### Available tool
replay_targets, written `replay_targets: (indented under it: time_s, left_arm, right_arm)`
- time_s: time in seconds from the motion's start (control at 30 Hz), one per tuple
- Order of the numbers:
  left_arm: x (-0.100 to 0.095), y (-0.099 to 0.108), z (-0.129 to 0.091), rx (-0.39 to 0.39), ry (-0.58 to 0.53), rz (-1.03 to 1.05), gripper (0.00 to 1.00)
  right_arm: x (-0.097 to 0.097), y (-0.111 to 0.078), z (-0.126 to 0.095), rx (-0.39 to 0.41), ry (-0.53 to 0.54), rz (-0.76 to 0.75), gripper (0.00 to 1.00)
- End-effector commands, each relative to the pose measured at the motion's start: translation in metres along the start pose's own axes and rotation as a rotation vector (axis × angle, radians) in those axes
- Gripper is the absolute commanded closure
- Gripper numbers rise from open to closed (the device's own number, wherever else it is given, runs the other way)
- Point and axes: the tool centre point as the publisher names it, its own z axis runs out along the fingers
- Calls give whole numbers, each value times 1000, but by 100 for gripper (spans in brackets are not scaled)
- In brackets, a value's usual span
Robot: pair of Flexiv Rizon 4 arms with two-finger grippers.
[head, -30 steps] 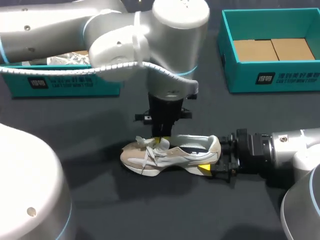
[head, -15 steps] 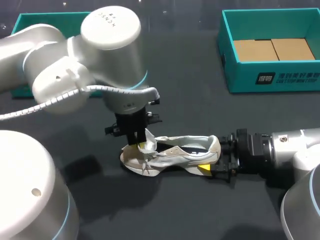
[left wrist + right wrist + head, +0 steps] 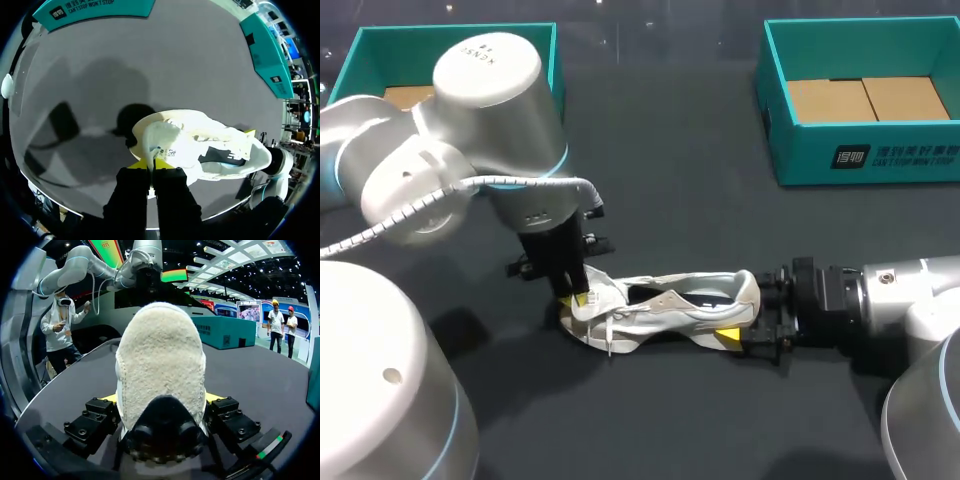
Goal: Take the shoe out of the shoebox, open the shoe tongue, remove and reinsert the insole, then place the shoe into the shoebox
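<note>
The sneaker (image 3: 665,308) in the yellow-tipped right gripper (image 3: 748,318) is showing cream and white, dark-lined; the table (image 3: 670,200) is looking black.

Blocked just under the left gripper (image 3: 582,298) by the shoe (image 3: 665,312), tongue (image 3: 162,137) pinched between the fingers (image 3: 132,195). Free over bare table (image 3: 680,200) around it on every side but the heel side. Closed at the heel (image 3: 160,355) end by the right gripper (image 3: 161,400), clamped on the heel. Well beyond each gripper, left shoebox (image 3: 557,55) and right shoebox (image 3: 860,160), far apart
</note>
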Motion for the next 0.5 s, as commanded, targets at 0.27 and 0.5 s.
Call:
replay_targets:
  time_s: [0.27, 0.5]
  left_arm:
    - [5, -16, 4, -28, -179, 13, 70]
    - [4, -14, 4, -37, -307, 52, 61]
  right_arm:
    - [1, -1, 0, 6, 0, 1, 100]
    - [1, -1, 0, 6, 0, 1, 100]
